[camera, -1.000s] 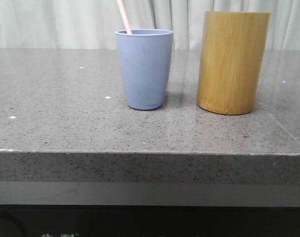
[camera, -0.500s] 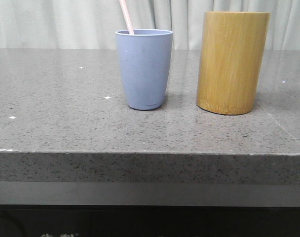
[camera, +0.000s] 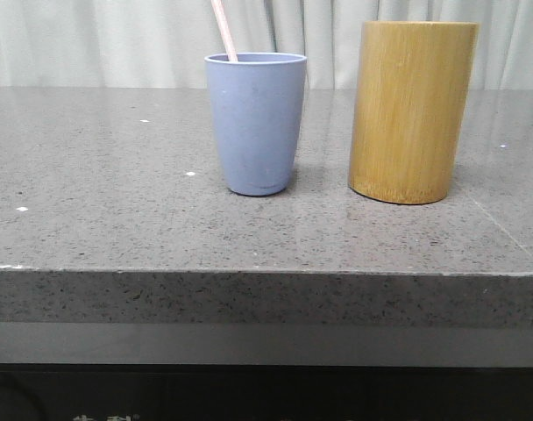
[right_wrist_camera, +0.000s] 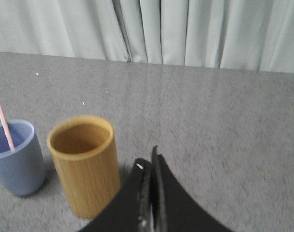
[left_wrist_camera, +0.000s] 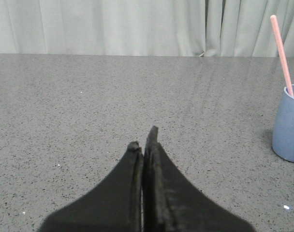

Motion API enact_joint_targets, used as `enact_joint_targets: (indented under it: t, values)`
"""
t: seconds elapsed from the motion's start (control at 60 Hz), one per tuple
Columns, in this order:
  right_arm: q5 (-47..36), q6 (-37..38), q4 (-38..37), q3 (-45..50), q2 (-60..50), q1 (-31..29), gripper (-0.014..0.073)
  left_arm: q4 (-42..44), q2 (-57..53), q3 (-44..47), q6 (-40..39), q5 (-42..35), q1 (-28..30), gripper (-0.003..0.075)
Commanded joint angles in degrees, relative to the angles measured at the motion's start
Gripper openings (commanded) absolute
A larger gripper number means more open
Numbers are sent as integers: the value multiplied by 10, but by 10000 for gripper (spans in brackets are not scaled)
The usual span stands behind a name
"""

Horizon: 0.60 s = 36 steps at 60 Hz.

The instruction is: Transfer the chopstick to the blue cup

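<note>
- Chopstick [camera: 223, 31] stands in the blue cup [camera: 255, 123], leaning against its rim.
- Bamboo holder [camera: 411, 110] just beside the cup, not touching, on the grey stone table [camera: 117, 210].
- My left gripper [left_wrist_camera: 143, 140]: jaws pressed together, holding nothing.
- My right gripper [right_wrist_camera: 148, 164]: jaws together, empty.

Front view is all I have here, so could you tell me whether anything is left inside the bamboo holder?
Observer: The right wrist view looks down into the bamboo holder, and what shows of its inside looks empty.
Operator: Thank you. Is the right gripper holding anything?
Observer: No, the right gripper is shut on nothing, beside the holder.
Operator: And the left one, please?
Observer: The left gripper is shut too, empty, with the blue cup and the chopstick standing in it off to one side.
</note>
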Motion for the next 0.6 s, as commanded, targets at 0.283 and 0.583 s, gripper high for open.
enact_joint_targets:
  t: [0.283, 0.583]
  values:
    - [-93, -6, 0, 179, -192, -3, -60, -5, 7, -16, -6, -48, 0, -19]
    - [-98, -6, 0, 183, -200, -3, -60, -5, 7, -16, -6, -48, 0, -19]
